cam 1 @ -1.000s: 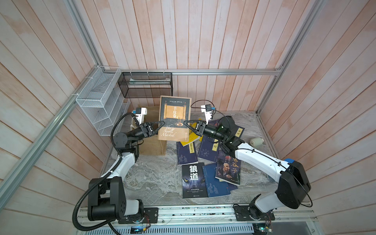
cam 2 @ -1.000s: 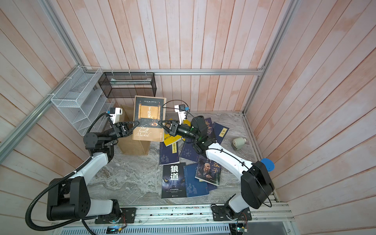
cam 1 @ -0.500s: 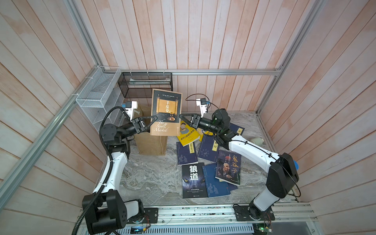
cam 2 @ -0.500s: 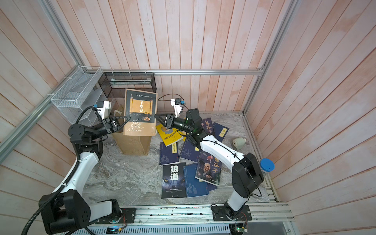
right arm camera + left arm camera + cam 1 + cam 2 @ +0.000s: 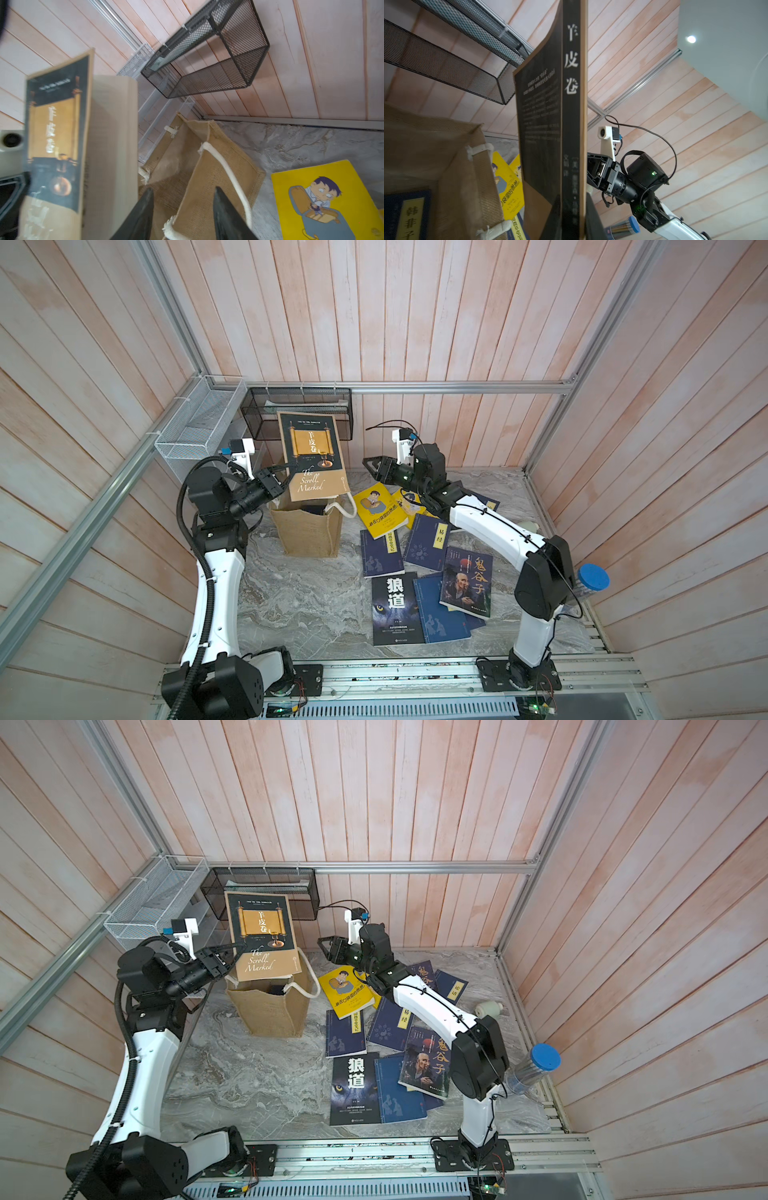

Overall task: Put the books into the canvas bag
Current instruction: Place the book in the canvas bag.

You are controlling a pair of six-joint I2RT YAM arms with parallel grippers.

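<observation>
Grey marble tabletop [image 5: 299, 605]; nearest, loose books [image 5: 424, 547] lying flat (navy, yellow, one wolf-eye cover); beyond, the tan canvas bag [image 5: 309, 531] standing upright; above its mouth, a tan-and-black book [image 5: 313, 456] pinched at its edge by the left gripper [image 5: 291, 472]; right gripper [image 5: 370, 468] spread and empty, just beside.

The tan-and-black scroll-cover paperback [image 5: 312, 456] hangs over the mouth of the tan burlap bag [image 5: 309, 531], which stands on the grey marble tabletop [image 5: 299, 605]. Other paperbacks [image 5: 426, 543] lie spread to its right; a black wire mesh basket [image 5: 259, 418] hangs behind it.
</observation>
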